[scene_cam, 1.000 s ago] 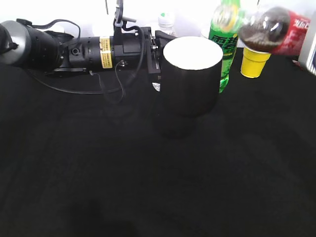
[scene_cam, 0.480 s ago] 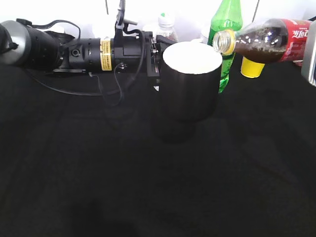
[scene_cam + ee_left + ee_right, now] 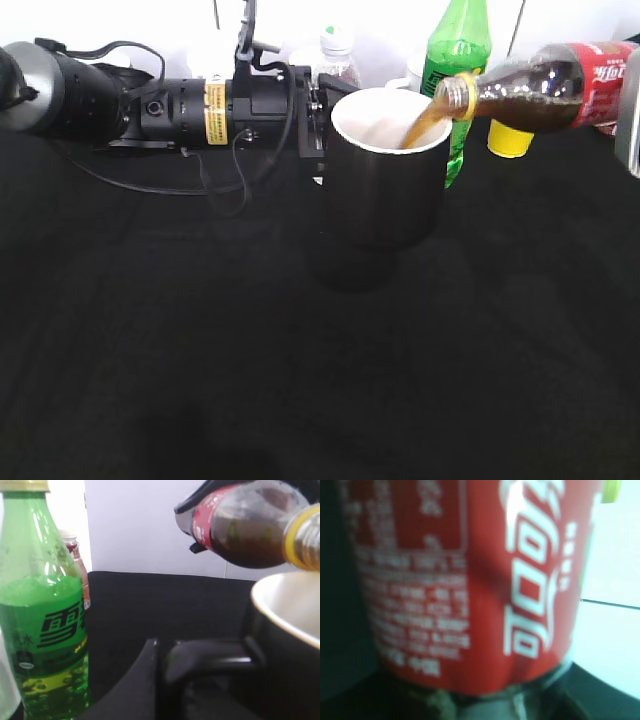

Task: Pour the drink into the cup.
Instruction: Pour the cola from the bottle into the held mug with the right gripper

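The cup (image 3: 388,175), a black mug with a white inside, hangs above the black table. My left gripper (image 3: 314,118) is shut on its black handle (image 3: 210,660). The drink, a clear bottle with a red label (image 3: 545,85), lies tilted with its mouth at the cup's right rim. A brown stream runs from it into the cup. My right gripper (image 3: 630,105) at the right edge is shut on the bottle's body. The red label (image 3: 470,580) fills the right wrist view. The left wrist view shows the bottle (image 3: 250,527) above the cup's rim (image 3: 285,612).
A green soda bottle (image 3: 455,55) stands right behind the cup and shows close in the left wrist view (image 3: 40,605). A yellow paper cup (image 3: 515,135) and a clear water bottle (image 3: 337,55) stand at the back. The black cloth (image 3: 300,380) covers the table.
The bottle has swung down until its mouth reached the cup's rim. Brown liquid now pours into the cup. The cup has stayed almost still.
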You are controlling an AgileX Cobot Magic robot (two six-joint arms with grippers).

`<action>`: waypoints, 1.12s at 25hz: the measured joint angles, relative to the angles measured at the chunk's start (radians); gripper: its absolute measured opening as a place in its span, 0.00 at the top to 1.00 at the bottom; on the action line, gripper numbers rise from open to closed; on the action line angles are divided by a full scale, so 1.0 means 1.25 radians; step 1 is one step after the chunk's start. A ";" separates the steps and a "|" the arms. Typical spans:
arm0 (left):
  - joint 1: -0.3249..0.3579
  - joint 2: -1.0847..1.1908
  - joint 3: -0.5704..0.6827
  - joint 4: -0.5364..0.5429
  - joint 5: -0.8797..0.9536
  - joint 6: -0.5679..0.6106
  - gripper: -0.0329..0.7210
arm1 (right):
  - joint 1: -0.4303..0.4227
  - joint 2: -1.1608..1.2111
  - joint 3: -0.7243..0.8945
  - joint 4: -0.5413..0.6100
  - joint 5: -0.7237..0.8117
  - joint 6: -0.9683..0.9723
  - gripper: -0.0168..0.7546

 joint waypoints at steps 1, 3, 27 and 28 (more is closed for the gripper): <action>0.000 0.000 0.000 0.000 0.000 -0.002 0.91 | 0.000 0.000 -0.011 0.000 0.000 0.000 0.49; 0.000 0.000 0.000 0.004 0.000 -0.005 0.91 | 0.007 0.000 -0.028 0.000 0.000 0.000 0.49; 0.000 0.000 0.000 0.034 0.005 -0.006 0.91 | 0.025 0.000 -0.038 0.000 0.028 -0.039 0.50; 0.000 0.000 0.000 0.034 0.006 -0.006 0.91 | 0.025 0.000 -0.038 0.000 0.028 -0.039 0.50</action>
